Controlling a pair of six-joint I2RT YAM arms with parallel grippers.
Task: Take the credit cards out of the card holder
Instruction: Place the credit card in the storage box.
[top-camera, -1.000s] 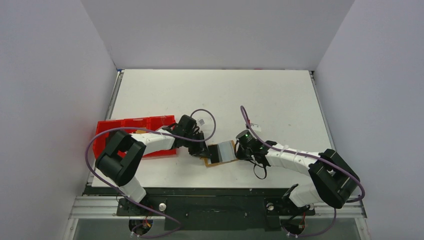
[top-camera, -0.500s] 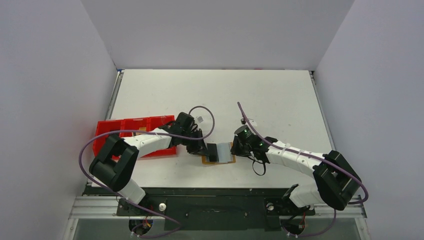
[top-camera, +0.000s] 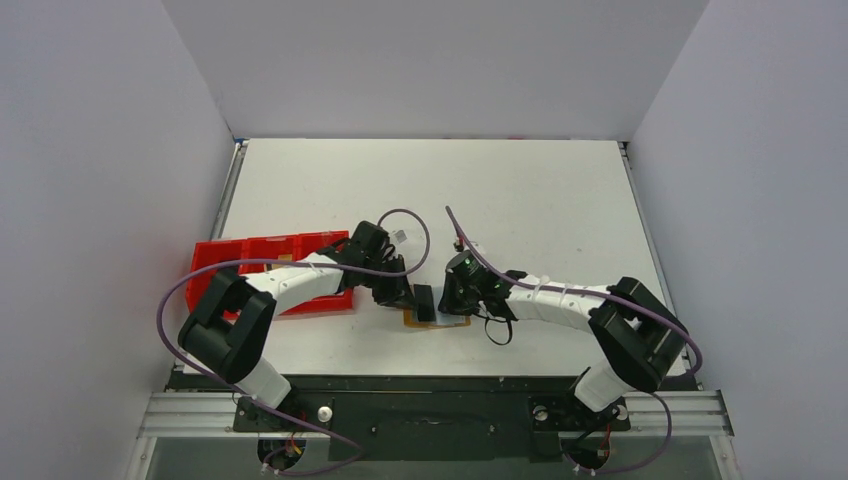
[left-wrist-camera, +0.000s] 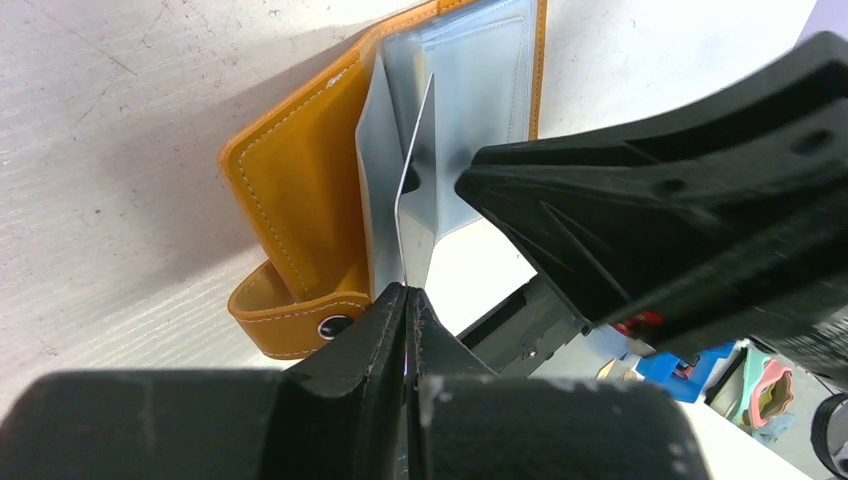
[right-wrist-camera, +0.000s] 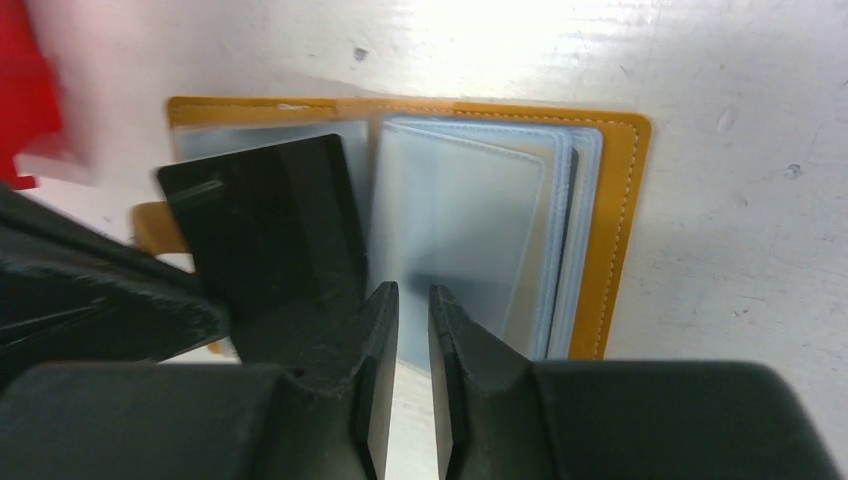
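Observation:
The tan card holder (top-camera: 430, 322) lies open on the table between both grippers. It also shows in the left wrist view (left-wrist-camera: 290, 170) and the right wrist view (right-wrist-camera: 620, 230), with frosted plastic sleeves (right-wrist-camera: 460, 220) inside. My left gripper (top-camera: 408, 298) (left-wrist-camera: 405, 295) is shut on a thin card (right-wrist-camera: 260, 220), black on one face, standing up from the holder's left half. My right gripper (top-camera: 452, 298) (right-wrist-camera: 413, 300) hovers over the near edge of the sleeves, jaws a narrow gap apart with nothing seen between them. No pale blue card shows.
A red compartmented tray (top-camera: 260, 250) sits left of the holder under the left arm; its corner shows in the right wrist view (right-wrist-camera: 25, 90). The two grippers are close together. The holder is near the table's front edge.
My right gripper has moved left onto the holder and now covers the pale sleeves. My left gripper has tilted the dark card up so it looks narrower from above.

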